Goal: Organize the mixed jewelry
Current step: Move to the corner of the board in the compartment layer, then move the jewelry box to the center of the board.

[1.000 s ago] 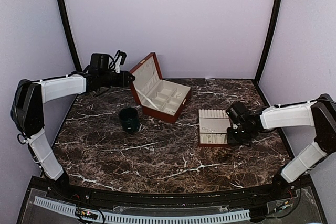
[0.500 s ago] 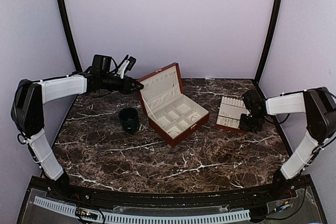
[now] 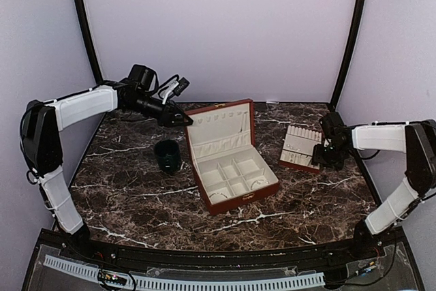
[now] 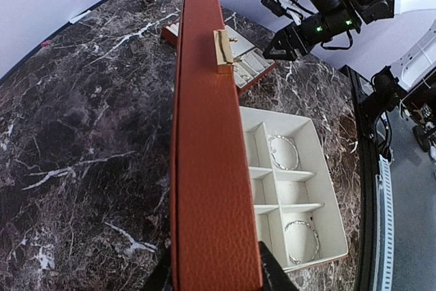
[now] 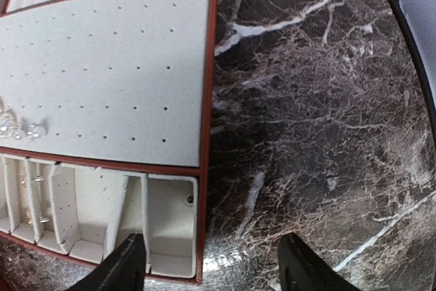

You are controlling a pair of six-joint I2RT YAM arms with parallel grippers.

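The red-brown box [image 3: 235,192] stands open mid-table, its cream-lined lid [image 4: 212,168] upright. My left gripper [image 3: 182,121] [image 4: 216,281] is shut on the lid's left end, one finger on each face. Two thin pale loops of the mixed jewelry [image 4: 284,152] lie in the box's compartments. The flat cream slotted tray [image 3: 300,146] [image 5: 109,66] lies at the right, with small studs [image 5: 8,125] on its perforated panel. My right gripper [image 3: 321,160] [image 5: 214,270] is open over the tray's near right corner, one finger above a slot and the other above the marble.
A dark green cup [image 3: 167,156] stands left of the box, close to its lid. The dark marble table [image 3: 143,202] ends at a black rim in front and pale walls behind. The left arm reaches across the back left corner.
The left gripper has dragged the box from the back left toward the middle. The right gripper carried the tray to the right, then opened and let it go.
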